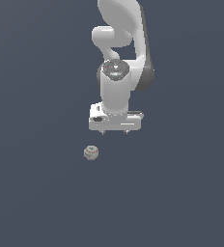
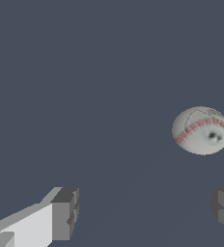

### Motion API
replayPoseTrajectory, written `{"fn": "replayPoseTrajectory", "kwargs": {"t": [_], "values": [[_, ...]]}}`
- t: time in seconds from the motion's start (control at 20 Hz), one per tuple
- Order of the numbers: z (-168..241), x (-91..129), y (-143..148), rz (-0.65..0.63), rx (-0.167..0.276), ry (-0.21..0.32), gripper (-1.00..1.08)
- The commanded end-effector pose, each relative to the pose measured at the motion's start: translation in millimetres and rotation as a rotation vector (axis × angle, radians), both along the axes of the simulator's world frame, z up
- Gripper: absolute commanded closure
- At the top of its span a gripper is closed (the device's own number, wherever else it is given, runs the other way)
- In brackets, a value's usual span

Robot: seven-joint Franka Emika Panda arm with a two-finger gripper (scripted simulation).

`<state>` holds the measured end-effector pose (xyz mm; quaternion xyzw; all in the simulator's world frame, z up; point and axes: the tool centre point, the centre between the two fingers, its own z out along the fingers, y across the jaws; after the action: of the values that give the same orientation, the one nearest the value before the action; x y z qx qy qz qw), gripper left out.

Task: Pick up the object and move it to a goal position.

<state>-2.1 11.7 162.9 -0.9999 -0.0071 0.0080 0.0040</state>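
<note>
The ball, off-white with red stitching and a few dark marks, lies alone on the flat dark blue-grey ground. In the exterior view it sits below my gripper and toward the exterior view's left of it, near but clearly apart from it, with bare ground between the two. In the wrist view the ball appears outside the span of my fingers, lying beyond the fingertips and closer to one finger than to the other. My gripper stands wide open: the two dark pads are set far apart, with only ground visible between them, and they hold nothing. My white arm rises above the gripper, with the hand pointing straight down at the ground.
</note>
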Motion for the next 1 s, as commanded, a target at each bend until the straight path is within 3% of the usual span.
{"fn": "replayPoseTrajectory", "kwargs": {"t": [0.0, 0.4, 0.95], "values": [[0.0, 0.0, 0.0, 0.000, 0.000, 0.000, -0.92], [22.9, 9.6, 15.2, -0.023, 0.021, -0.041, -0.92], [20.0, 11.3, 10.7, 0.006, 0.019, -0.041, -0.92]]}}
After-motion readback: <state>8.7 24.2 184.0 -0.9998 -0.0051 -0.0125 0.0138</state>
